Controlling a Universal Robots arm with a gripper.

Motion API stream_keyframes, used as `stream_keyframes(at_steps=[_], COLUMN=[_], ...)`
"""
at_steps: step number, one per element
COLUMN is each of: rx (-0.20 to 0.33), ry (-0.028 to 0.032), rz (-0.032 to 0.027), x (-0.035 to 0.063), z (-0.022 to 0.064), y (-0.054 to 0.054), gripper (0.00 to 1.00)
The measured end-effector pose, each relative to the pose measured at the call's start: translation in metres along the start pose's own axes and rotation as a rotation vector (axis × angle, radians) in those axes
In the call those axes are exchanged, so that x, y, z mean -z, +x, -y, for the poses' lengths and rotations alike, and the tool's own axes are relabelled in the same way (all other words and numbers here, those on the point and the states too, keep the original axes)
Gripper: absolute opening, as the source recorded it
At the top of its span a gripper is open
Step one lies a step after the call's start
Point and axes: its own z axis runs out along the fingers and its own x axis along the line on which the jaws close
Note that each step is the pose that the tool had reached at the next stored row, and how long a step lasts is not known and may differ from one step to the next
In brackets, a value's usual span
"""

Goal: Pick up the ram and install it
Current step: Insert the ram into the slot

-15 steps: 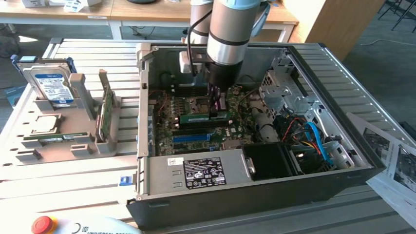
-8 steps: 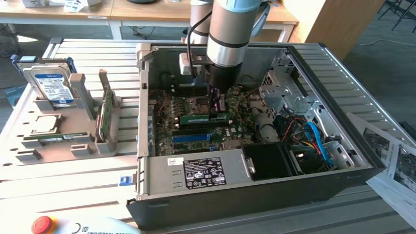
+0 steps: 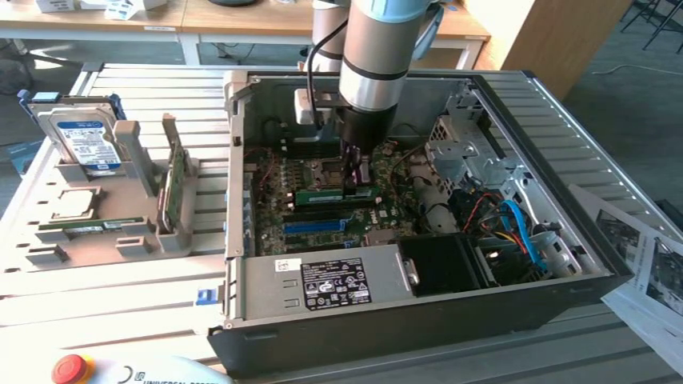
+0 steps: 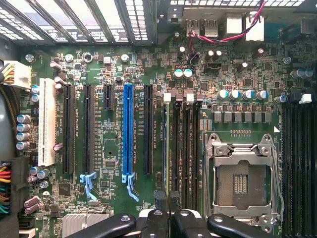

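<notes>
The claw [image 3: 357, 184] hangs inside the open computer case [image 3: 555, 264], low over the motherboard [image 3: 288, 200], with the arm [image 3: 379, 56] rising straight above it. Its fingers are pressed in on the ram [image 3: 320, 194] — a narrow green stick that runs out from the claw toward nine o'clock in the exterior view.

In the wrist view the claw [image 4: 167, 198] pinches the ram [image 4: 164, 148] edge-on, so the stick shows as a thin line. That line lies along the memory slot with the white latch [image 4: 167, 97], the slot nearest the long black expansion slot [image 4: 148, 129] and the blue slot [image 4: 128, 134]. The stick appears to be at the mouth of that slot, though whether it is seated I cannot tell. Past the other memory slots [image 4: 188, 148] is the bare processor socket [image 4: 242, 183] with its metal frame.

In the exterior view the grey power supply [image 3: 325, 284] fills the case at six o'clock from the claw, and the drive cage [image 3: 465, 152] stands at three o'clock. On the table [image 3: 117, 312], close by at nine o'clock from the case, a grey tray [image 3: 139, 240] holds a hard drive [image 3: 85, 140] upright, a broader green card [image 3: 172, 188] on edge and a second narrow green stick [image 3: 91, 228] lying flat. A red button [image 3: 69, 369] sits at seven o'clock — printed sheets [image 3: 641, 264] lie at four o'clock.
</notes>
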Motion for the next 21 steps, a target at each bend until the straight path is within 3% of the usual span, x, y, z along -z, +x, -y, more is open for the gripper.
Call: stream_keyframes(at_steps=[21], rx=[0.0], ry=[0.0001], rz=[0.0001], x=[-0.0019], z=[-0.0017], y=[-0.0018], gripper=[0.12])
